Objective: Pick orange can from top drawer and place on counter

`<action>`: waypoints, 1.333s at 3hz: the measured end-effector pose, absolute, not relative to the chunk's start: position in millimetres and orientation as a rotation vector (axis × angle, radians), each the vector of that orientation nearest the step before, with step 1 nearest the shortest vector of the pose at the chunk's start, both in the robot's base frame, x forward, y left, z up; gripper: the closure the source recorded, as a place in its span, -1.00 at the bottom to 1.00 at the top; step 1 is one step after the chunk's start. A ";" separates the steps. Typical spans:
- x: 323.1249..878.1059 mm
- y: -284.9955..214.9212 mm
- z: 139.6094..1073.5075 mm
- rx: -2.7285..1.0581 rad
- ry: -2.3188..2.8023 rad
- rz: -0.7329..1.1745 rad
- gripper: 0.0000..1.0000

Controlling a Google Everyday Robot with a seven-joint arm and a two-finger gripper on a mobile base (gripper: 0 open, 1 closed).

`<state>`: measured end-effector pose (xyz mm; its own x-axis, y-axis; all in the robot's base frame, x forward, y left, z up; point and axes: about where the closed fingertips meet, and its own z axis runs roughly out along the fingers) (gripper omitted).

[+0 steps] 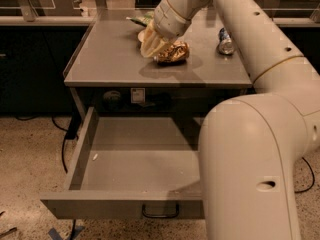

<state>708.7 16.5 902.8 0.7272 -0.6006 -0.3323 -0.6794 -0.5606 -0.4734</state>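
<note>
The can (174,52) lies on its side on the counter (107,59), toward the front and about midway across, with its shadow spread on the grey top just in front of it. The gripper (156,48) sits right at the can's left end, touching it or very nearly so. We cannot tell whether it has hold of the can or is free of it, because the wrist covers the place where they meet.

We judge the step in hand to be the release. To do it well, we want the can's weight fully on the counter before the gripper lets go. A can on its side may roll, so the opening should not nudge it. The retreat should then go straight up and away from it. The blue can (225,41), near the right rim, is well apart and should not be in the way.

Below, the drawer (82,149) stands open, and the arm (250,154) hides its right part and the front panel past the handle (160,212). Behind the gripper lies a greenish thing (139,19), perhaps a packet, mostly covered
</note>
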 end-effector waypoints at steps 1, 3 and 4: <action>708.7 16.5 902.8 -2.343 0.966 0.177 0.18; 708.7 16.6 902.8 -2.343 0.966 0.177 -0.76; 708.7 16.6 902.8 -2.343 0.966 0.177 -1.00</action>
